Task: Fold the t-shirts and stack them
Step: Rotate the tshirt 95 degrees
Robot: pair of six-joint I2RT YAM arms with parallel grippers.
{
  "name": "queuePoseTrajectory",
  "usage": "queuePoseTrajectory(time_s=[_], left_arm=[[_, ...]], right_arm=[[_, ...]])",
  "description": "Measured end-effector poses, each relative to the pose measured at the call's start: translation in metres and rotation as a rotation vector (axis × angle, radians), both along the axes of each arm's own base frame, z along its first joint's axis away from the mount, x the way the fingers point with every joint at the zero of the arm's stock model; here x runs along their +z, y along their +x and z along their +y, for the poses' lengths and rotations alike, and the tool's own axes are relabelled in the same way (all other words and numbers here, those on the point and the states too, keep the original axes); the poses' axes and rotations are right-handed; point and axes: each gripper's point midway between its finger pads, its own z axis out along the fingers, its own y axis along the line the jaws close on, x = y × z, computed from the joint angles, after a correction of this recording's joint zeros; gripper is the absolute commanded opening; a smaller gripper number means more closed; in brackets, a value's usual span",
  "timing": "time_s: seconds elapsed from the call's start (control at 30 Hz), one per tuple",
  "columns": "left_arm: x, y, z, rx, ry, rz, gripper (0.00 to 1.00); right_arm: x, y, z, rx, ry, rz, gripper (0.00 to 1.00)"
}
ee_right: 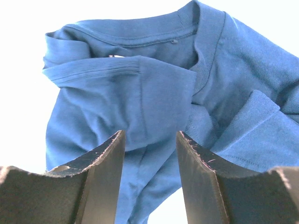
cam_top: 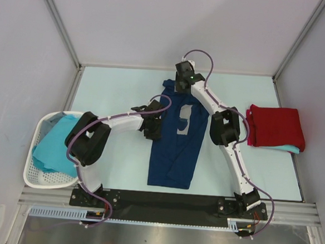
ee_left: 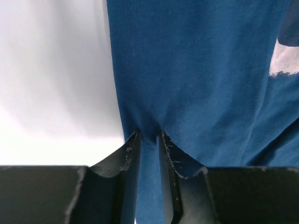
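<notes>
Fingers (ee_left: 128, 161) of the left arm (cam_top: 123, 120) pinch an edge fold of the navy t-shirt (cam_top: 174, 156); right fingers (ee_right: 105, 163) stand apart over its collar (ee_right: 202, 51).

No legible text on t-shirt (cam_top: 174, 156), seemingly

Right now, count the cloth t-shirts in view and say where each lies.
4: navy blue t-shirt mid-table; folded red t-shirt at right, atop a turquoise t-shirt; crumpled turquoise cloth in the white plastic basket, perhaps hiding more.
</notes>
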Motion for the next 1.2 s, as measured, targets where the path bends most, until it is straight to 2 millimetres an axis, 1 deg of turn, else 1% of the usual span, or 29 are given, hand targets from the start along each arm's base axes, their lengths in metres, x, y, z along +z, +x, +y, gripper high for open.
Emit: queuePoseTrajectory(time_s=[0.13,0.3,0.37,0.43,0.5,0.53,0.63,0.73,0.8,0.83,0.93,1.03,1.2], left_arm=[[0.0,0.0,-0.001,-0.001,-0.003,-0.001,0.27],[0.0,0.0,-0.002,-0.004,-0.006,-0.001,0.27],[0.001,-0.001,-0.003,-0.008,-0.011,0.001,0.27],[0.005,-0.003,-0.005,-0.014,-0.021,-0.003,0.28],[0.01,-0.005,-0.006,-0.019,-0.033,-0.012,0.28],[0.015,-0.006,-0.007,-0.021,-0.041,-0.022,0.28],[0.028,-0.005,-0.009,-0.025,-0.067,-0.052,0.29],[0.033,-0.003,-0.012,-0.028,-0.08,-0.068,0.29],[0.032,-0.004,-0.014,-0.033,-0.082,-0.07,0.29],[0.032,-0.006,-0.015,-0.036,-0.082,-0.069,0.29],[0.03,-0.01,-0.02,-0.047,-0.085,-0.065,0.29],[0.025,-0.012,-0.022,-0.054,-0.082,-0.058,0.29],[0.014,-0.015,-0.02,-0.047,-0.07,-0.038,0.29]], right_arm=[[0.007,0.001,0.002,0.003,0.008,-0.012,0.52],[0.006,0.0,0.002,0.0,0.003,-0.01,0.51],[0.007,-0.004,-0.001,-0.007,-0.004,-0.004,0.5],[0.002,-0.017,-0.01,-0.02,-0.03,0.024,0.5],[0.001,-0.039,-0.022,-0.03,-0.061,0.06,0.5],[0.001,-0.053,-0.028,-0.034,-0.073,0.075,0.5],[0.013,-0.082,-0.04,-0.043,-0.085,0.092,0.5],[0.032,-0.095,-0.044,-0.047,-0.082,0.068,0.5],[0.038,-0.101,-0.046,-0.049,-0.079,0.055,0.49],[0.038,-0.104,-0.046,-0.048,-0.08,0.055,0.49],[0.029,-0.111,-0.047,-0.048,-0.086,0.074,0.48],[0.009,-0.124,-0.049,-0.047,-0.105,0.117,0.48],[-0.02,-0.147,-0.055,-0.038,-0.143,0.186,0.47]])
